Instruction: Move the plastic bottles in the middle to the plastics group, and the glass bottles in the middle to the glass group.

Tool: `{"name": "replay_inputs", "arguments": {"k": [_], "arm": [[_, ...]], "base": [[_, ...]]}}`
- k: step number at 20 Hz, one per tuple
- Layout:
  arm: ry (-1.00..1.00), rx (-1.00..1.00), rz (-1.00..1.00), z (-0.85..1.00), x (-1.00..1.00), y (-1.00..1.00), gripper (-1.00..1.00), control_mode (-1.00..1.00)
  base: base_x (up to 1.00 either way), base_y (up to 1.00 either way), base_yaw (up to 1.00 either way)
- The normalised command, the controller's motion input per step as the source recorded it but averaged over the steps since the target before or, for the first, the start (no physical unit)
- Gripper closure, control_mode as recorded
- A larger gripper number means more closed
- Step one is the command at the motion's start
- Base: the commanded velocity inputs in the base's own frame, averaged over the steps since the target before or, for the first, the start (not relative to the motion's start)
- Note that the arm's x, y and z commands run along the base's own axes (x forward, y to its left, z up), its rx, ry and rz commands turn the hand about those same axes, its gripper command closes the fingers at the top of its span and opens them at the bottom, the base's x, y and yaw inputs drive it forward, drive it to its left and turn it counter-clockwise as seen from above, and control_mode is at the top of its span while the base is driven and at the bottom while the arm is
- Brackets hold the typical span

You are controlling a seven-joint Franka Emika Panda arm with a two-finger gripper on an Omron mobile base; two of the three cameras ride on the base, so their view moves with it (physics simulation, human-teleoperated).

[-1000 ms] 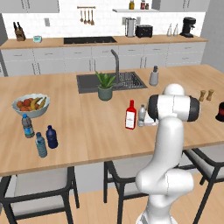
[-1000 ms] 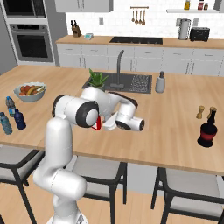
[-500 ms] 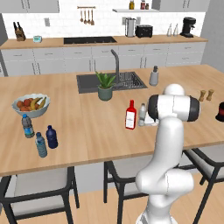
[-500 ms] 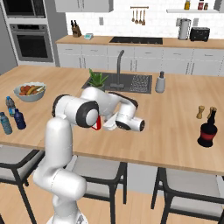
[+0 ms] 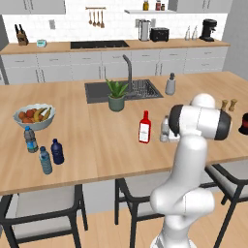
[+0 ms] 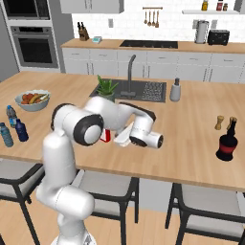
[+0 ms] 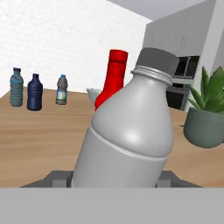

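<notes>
The clear greyish plastic bottle (image 7: 131, 131) with a dark grey cap leans between my fingers, and my gripper (image 7: 113, 177) is shut on its lower body. It stands at mid-counter (image 5: 165, 130) beside my hand (image 6: 125, 138). Just left of it is the red glass bottle (image 7: 114, 70), upright with a white label (image 5: 144, 128). The navy plastic bottle (image 5: 57, 151) stands at the far left to the right of two blue-labelled water bottles (image 5: 30, 139) (image 5: 45, 161). These three also show in the hand view: the navy bottle (image 7: 35, 92) and the water bottles (image 7: 16, 86) (image 7: 62, 89).
A fruit bowl (image 5: 34, 116) sits behind the left group. A potted plant (image 5: 116, 94) stands by the sink (image 5: 140, 89). At the right end are a dark glass bottle (image 6: 227, 143) and two small shakers (image 6: 219, 122). Stools line the counter's near edge.
</notes>
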Motion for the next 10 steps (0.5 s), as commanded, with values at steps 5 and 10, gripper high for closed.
{"name": "replay_inputs", "arguments": {"k": [5,10], "arm": [[-0.05,-0.04,0.01,0.1,-0.98,0.07,1.0,-1.0],[-0.01,-0.06,0.07,0.09,-0.79,0.41,1.0,-1.0]], "base": [[0.0,0.0,0.0],[0.0,0.0,0.0]]}}
